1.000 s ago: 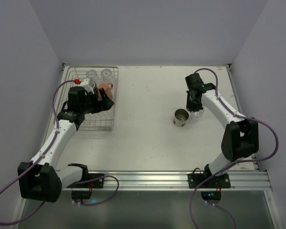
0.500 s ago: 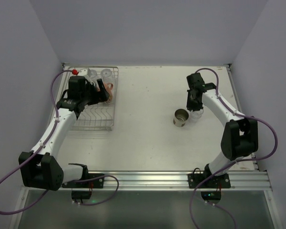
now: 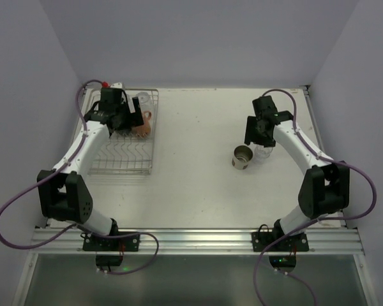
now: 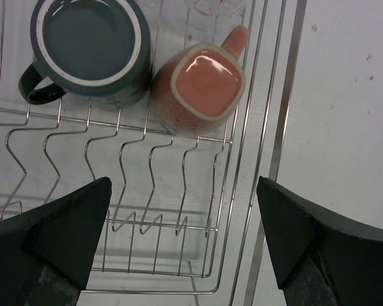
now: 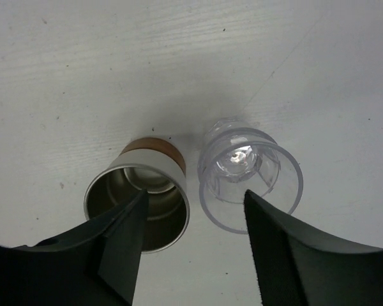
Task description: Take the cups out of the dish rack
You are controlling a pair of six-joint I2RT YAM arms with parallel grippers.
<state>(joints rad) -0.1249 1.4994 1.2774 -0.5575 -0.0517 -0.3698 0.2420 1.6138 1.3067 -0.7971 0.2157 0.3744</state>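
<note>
Left to right, places given from the dish rack (image 3: 121,159).

(a) Left gripper (image 4: 184,191): jaws wide apart, clamped on nothing, hovering over the prongs in the rack's right half; I have it just short of the two mugs.

(b) Dark green mug (image 4: 89,44) and salmon-pink mug (image 4: 204,86): both inside the rack, side by side and touching or nearly so; the salmon one is nearer the rack's right wall, its handle pointing toward that wall; each appears to stand mouth down, though I cannot be certain. I judge both stiff, glazed, fairly heavy and liable to slip; I would take the salmon mug across its body, jaws on opposite walls, clear of the handle and the wires.

(c) Clear glass (image 3: 142,98): at the rack's far end; light and brittle, best gripped gently.

(d) Tan metal cup (image 5: 140,201) and a second clear glass (image 5: 249,175): upright on the table (image 3: 198,185), well to the right of the rack, just beside each other; already unloaded.

(e) Right gripper (image 5: 195,194): above that pair, jaws apart, gripping nothing.
</note>
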